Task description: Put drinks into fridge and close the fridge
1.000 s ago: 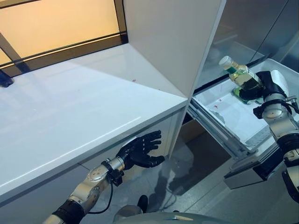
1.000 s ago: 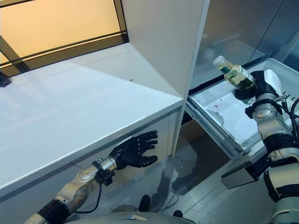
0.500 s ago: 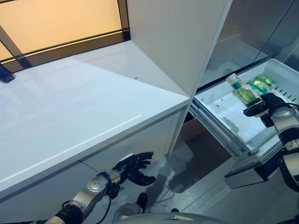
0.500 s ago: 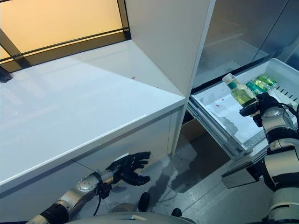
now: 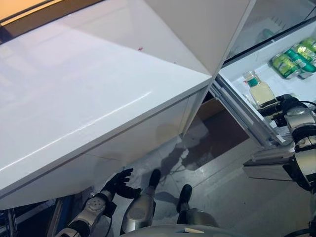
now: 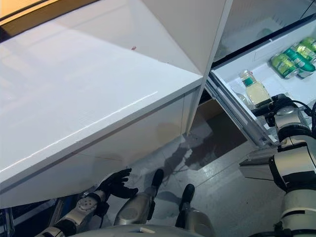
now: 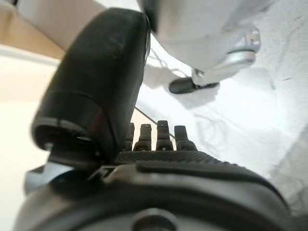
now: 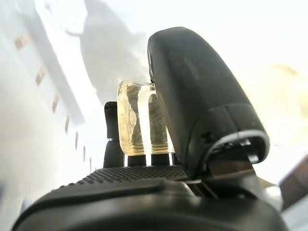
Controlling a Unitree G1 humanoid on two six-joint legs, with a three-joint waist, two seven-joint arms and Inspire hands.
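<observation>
A clear bottle (image 5: 260,92) of pale yellow drink with a white cap is inside the open white fridge drawer (image 5: 236,104) at the right. My right hand (image 5: 283,105) is shut on its lower part; in the right wrist view the bottle (image 8: 138,121) sits between my thumb (image 8: 197,96) and fingers. I cannot tell whether the bottle rests on the drawer floor. Green cans (image 5: 291,56) lie at the drawer's far end. My left hand (image 5: 118,183) hangs low under the white counter, open and empty, with its fingers (image 7: 161,137) straight.
A white counter (image 5: 98,94) spans the left and middle. A tall white panel (image 5: 202,24) stands between it and the fridge. The drawer's metal rail (image 5: 247,123) juts out over the grey floor (image 5: 217,168).
The view has tilted down. My right hand has lowered the bottle into the drawer, near the green cans. My left hand has dropped from the counter's front to beside my leg.
</observation>
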